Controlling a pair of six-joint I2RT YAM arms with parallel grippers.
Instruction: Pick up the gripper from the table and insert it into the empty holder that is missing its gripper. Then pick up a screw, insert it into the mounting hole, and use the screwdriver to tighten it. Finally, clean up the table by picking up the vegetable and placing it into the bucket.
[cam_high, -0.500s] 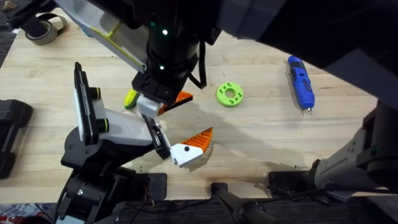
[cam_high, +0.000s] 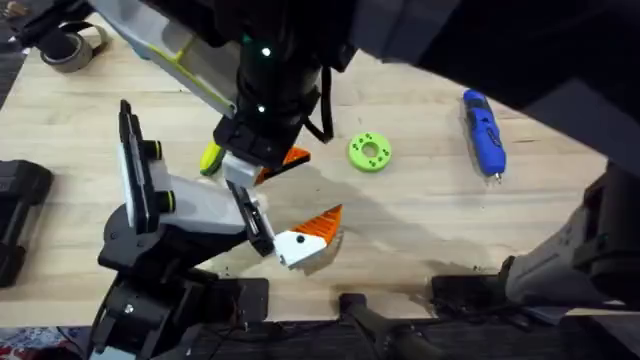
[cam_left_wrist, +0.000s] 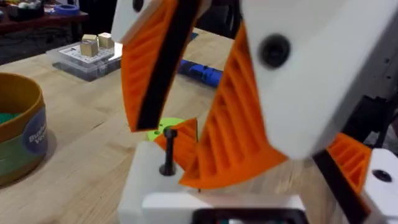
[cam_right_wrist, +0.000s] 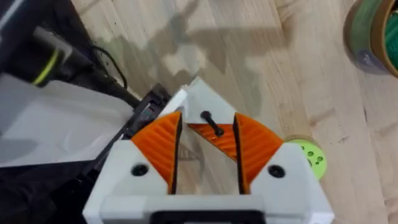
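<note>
While a screw (cam_right_wrist: 211, 122) stands in the white block (cam_right_wrist: 194, 93), the right hand (cam_right_wrist: 208, 118) is held released around it; the screwdriver (cam_high: 484, 132), lying well apart on the counter (cam_high: 420, 230), is judged needed next.

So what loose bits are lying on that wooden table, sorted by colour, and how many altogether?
Green disc: 1
Blue screwdriver: 1
Yellow vegetable, partly hidden: 1
Total: 3
</note>
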